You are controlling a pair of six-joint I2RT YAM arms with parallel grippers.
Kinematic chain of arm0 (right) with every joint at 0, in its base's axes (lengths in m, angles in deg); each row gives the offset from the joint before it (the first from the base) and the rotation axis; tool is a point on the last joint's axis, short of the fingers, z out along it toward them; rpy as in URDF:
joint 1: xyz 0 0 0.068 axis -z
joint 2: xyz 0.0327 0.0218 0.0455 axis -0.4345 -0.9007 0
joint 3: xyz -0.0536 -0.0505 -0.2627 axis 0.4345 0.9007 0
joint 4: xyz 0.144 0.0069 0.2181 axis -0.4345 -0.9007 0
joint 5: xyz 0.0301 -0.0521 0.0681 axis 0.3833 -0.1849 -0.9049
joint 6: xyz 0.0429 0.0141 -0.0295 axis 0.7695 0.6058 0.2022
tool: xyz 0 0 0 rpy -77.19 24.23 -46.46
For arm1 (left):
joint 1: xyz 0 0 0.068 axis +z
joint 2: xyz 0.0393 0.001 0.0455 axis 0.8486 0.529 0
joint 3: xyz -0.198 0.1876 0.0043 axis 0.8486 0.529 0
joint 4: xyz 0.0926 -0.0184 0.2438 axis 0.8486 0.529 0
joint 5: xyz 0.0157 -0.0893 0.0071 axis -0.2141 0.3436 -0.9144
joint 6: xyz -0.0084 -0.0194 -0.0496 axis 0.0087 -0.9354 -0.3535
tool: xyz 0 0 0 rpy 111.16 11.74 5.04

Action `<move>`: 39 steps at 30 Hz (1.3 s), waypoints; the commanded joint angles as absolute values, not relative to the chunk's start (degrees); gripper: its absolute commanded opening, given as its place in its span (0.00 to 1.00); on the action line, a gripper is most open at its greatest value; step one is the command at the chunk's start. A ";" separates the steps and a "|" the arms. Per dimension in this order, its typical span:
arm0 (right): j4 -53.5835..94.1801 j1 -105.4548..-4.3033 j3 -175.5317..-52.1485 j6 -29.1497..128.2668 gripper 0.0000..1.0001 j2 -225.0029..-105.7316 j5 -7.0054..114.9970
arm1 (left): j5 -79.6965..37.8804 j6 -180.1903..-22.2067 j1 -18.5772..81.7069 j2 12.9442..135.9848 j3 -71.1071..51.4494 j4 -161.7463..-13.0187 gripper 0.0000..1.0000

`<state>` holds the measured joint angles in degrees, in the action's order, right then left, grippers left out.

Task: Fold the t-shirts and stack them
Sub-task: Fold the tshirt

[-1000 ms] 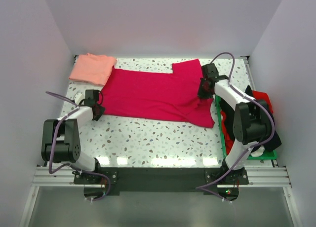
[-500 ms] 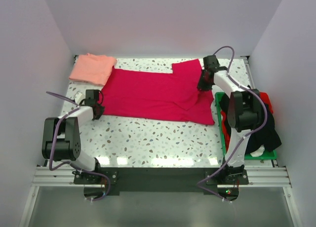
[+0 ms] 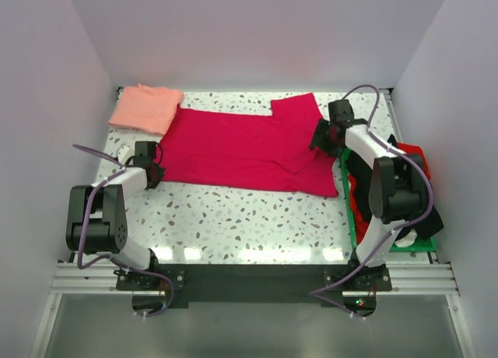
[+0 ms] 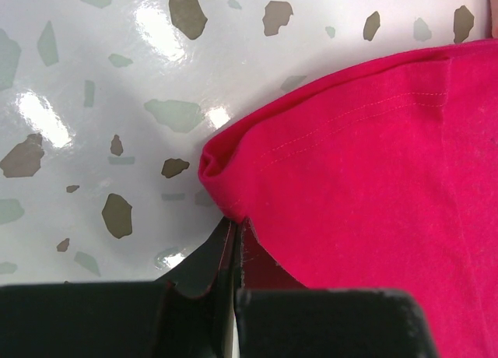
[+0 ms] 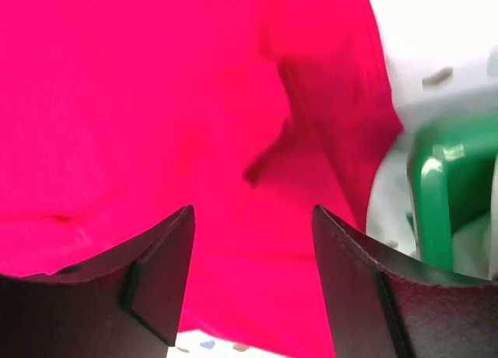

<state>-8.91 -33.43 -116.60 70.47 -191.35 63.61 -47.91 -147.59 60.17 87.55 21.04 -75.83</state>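
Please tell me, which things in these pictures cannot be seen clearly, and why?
- Top view: what fills the green tray; the right arm covers most of it.
- Top view: the pink t-shirt folds; too small.
- Left wrist view: how much red t-shirt hem the shut left pincer holds; its fingers hide it.
- Right wrist view: the red t-shirt under the open right pincer is blurred; the edge cuts off the tray.

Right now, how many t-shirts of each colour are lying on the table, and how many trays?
Crimson-red t-shirt, partly folded: 1
Salmon-pink t-shirt, folded at the far left corner: 1
Green tray, at the right edge: 1
Total: 3 (the clothes heaped in the tray cannot be counted)
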 commanded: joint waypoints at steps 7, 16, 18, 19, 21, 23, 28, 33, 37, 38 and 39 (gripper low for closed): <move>1.38 -35.86 -107.90 71.48 0.69 -188.08 62.34 | -48.77 -147.63 60.09 86.60 21.91 -77.19 0.00; 3.23 -36.12 -112.90 72.45 0.61 -192.56 62.60 | -48.33 -147.28 60.09 86.60 21.91 -77.28 0.00; 1.83 -36.04 -114.66 72.54 0.54 -194.15 62.52 | -48.24 -147.19 60.09 86.77 21.74 -77.28 0.00; 1.47 -36.04 -115.89 72.63 0.51 -194.50 62.34 | -48.33 -147.19 60.09 86.77 21.82 -77.28 0.00; 1.64 -36.04 -116.16 72.89 0.45 -194.59 62.17 | -48.24 -147.10 60.09 86.86 21.73 -77.28 0.00; 1.21 -36.04 -116.78 73.33 0.43 -194.68 61.90 | -48.24 -147.10 60.17 86.77 21.73 -77.28 0.00; -0.38 -36.04 -119.68 73.15 0.35 -195.91 61.72 | -47.98 -146.92 60.17 87.04 21.65 -77.46 0.00; -2.13 -36.04 -123.63 72.63 0.15 -198.36 61.81 | -47.37 -146.66 60.17 87.39 21.38 -77.63 0.00; -4.24 -35.95 -129.24 72.28 0.03 -202.13 61.72 | -47.27 -146.40 60.17 87.30 20.95 -77.37 0.00; -5.37 -35.95 -130.30 72.28 0.00 -203.10 61.72 | -47.27 -146.40 60.17 87.39 20.86 -77.28 0.00; -5.73 -35.95 -131.27 72.36 0.00 -203.81 60.68 | -47.19 -146.31 60.09 87.39 20.77 -77.02 0.00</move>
<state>-3.14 -35.95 -126.98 72.52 -202.04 62.00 -47.47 -147.22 60.17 87.55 21.04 -75.89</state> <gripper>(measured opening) 0.015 0.018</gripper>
